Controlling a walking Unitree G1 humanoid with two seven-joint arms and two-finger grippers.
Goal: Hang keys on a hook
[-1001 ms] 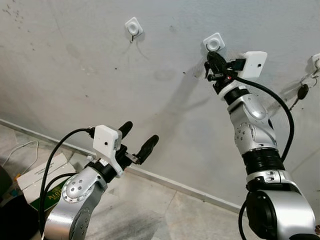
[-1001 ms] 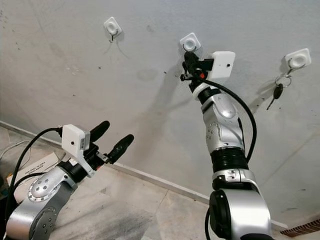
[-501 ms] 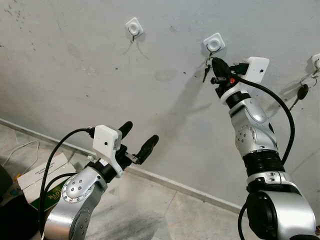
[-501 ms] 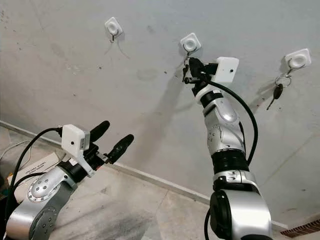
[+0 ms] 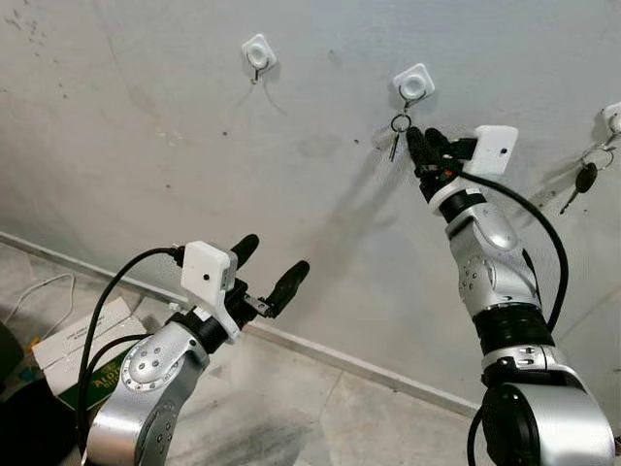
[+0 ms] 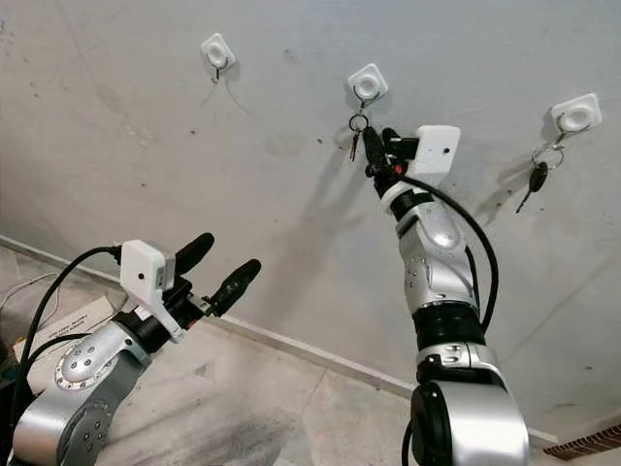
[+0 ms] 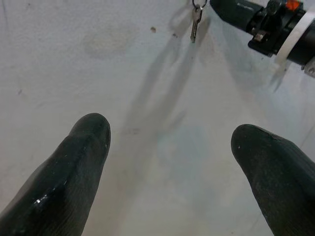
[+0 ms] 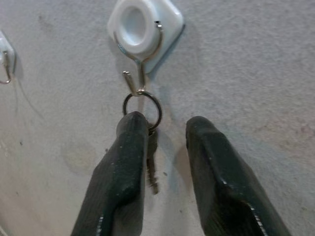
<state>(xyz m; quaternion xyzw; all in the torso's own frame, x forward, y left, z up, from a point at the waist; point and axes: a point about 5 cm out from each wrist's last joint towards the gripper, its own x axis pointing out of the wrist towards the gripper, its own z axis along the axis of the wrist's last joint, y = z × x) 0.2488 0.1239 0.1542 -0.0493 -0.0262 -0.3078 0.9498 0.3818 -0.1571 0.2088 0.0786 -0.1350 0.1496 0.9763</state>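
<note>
With the key ring point(image 8: 141, 104) already hanging on the middle hook point(image 8: 140, 73) in the upper centre, we judge our right pincer point(image 8: 165, 130), fingers parted, should retreat; left pincer point(image 5: 267, 272) waits open.

So a second ago the right end effector point(image 8: 162, 147) was jammed right up against the middle hook point(image 5: 414, 83) with the keys point(image 5: 396, 135) pinched in it. Now it's let go, fingers apart, pulled back down a bit, and the keys dangle free off the hook.
</note>
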